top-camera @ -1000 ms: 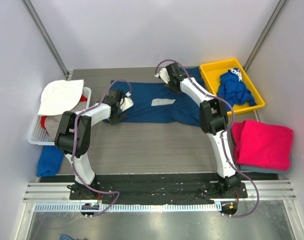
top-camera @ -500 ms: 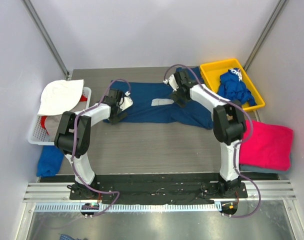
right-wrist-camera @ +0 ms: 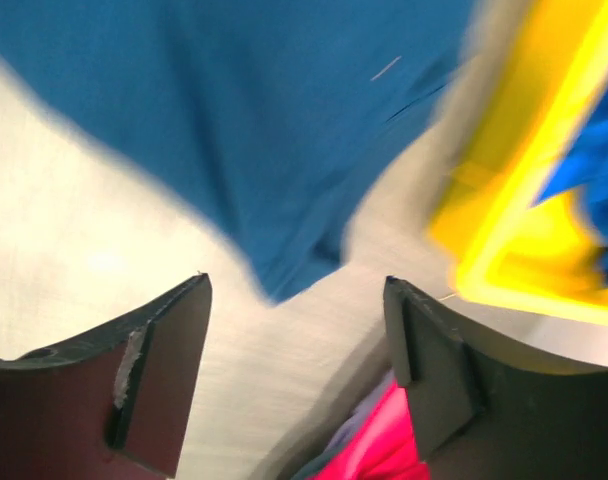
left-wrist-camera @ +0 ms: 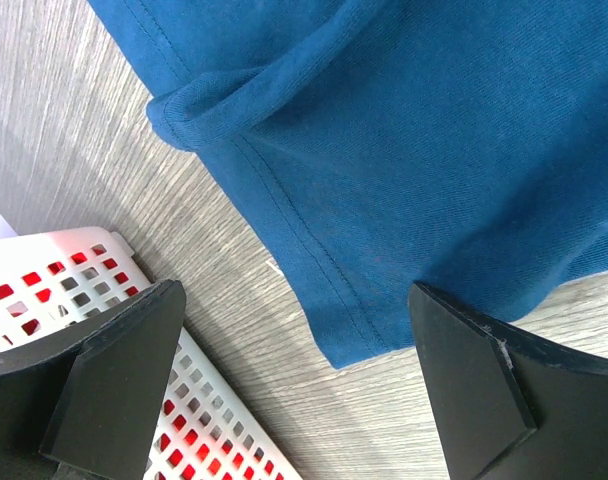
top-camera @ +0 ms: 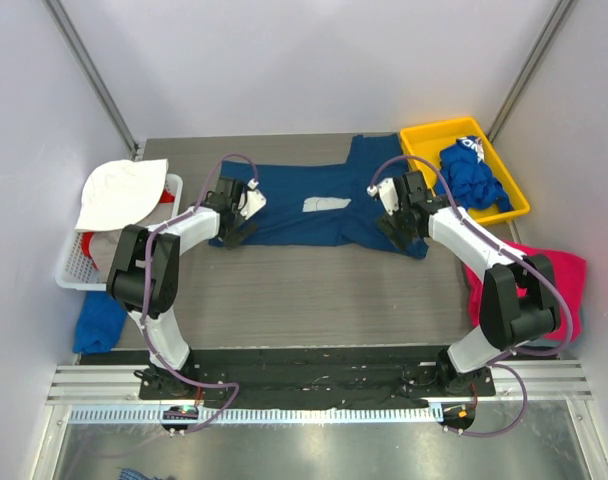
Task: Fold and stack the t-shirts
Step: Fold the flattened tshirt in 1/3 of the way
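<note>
A navy t-shirt (top-camera: 304, 205) with a small white patch lies spread flat across the middle of the table. My left gripper (top-camera: 236, 230) hangs open over its left near corner (left-wrist-camera: 344, 330), fingers either side of the hem and touching nothing. Over the shirt's right near corner (right-wrist-camera: 284, 270) my right gripper (top-camera: 398, 226) is open and holds nothing; that view is blurred. The royal-blue t-shirt (top-camera: 471, 176) is crumpled in the yellow bin (top-camera: 424, 140). A folded magenta-pink t-shirt (top-camera: 556, 290) lies at the right edge on top of something grey.
A white perforated basket (top-camera: 72, 268) with a white cloth (top-camera: 119, 190) over it stands at the left, close to my left gripper (left-wrist-camera: 294, 295). A blue cloth (top-camera: 98, 320) lies in front of the basket. The yellow bin (right-wrist-camera: 514, 240) and pink shirt (right-wrist-camera: 384, 450) flank my right gripper (right-wrist-camera: 296, 285).
My right arm swung from the shirt's far edge toward me to its right near corner, and its jaws opened wider. The shirt's far right sleeve now lies spread out. The left arm stayed put.
</note>
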You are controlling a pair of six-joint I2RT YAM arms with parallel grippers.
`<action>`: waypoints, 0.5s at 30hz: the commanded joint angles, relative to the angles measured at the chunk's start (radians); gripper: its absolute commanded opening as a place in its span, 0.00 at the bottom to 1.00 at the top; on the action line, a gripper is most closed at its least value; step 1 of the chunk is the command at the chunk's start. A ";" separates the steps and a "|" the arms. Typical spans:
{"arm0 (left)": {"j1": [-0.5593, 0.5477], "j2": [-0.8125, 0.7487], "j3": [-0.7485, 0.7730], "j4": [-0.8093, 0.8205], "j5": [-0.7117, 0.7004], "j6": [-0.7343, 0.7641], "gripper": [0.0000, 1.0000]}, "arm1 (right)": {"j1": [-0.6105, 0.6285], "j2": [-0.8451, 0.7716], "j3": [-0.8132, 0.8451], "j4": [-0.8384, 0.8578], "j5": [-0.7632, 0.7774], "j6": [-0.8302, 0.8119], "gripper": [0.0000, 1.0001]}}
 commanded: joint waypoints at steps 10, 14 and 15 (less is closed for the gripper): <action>-0.004 -0.033 -0.015 0.002 0.007 -0.004 1.00 | -0.076 0.021 -0.066 -0.085 -0.181 -0.033 0.62; -0.006 -0.035 -0.015 0.004 0.006 0.001 0.99 | -0.102 0.061 -0.066 -0.078 -0.225 -0.054 0.59; -0.006 -0.033 -0.015 0.004 0.004 -0.001 1.00 | -0.112 0.069 -0.066 -0.075 -0.228 -0.062 0.58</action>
